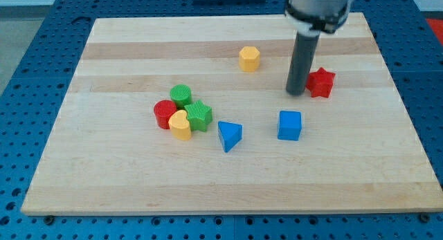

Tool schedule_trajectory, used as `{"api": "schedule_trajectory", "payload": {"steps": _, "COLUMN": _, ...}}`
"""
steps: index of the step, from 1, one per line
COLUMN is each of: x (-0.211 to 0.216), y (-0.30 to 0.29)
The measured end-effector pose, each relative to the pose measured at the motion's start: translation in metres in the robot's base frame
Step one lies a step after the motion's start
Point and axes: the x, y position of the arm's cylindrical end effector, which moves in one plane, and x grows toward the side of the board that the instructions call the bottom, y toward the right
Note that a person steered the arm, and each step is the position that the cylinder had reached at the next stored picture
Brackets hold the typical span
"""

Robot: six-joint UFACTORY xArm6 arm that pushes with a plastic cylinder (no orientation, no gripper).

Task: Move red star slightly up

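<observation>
tip [296, 94] just left of red star-shaped plastic block [320, 82], touching or nearly | no jaws, plain rod | swing below star, push toward view's top, briefly | avoid blue cube [290, 125]

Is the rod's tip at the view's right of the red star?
No: my tip sits just at the view's left of the red star, close beside it.

Tip [296, 94] down on wooden board [124, 178], just left of red star [320, 82]; blue cube [290, 125] below, yellow hexagon [250, 59] up-left.
</observation>
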Motion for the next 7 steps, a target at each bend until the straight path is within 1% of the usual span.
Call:
{"api": "schedule_trajectory", "payload": {"steps": 1, "x": 0.044, "y": -0.001}}
{"api": "schedule_trajectory", "payload": {"steps": 2, "x": 0.024, "y": 0.036}}
{"api": "schedule_trajectory", "payload": {"steps": 3, "x": 0.024, "y": 0.056}}
{"api": "schedule_trajectory", "payload": {"steps": 5, "x": 0.024, "y": 0.067}}
{"api": "schedule_trajectory", "payload": {"steps": 6, "x": 0.017, "y": 0.067}}
{"api": "schedule_trajectory", "payload": {"steps": 7, "x": -0.004, "y": 0.067}}
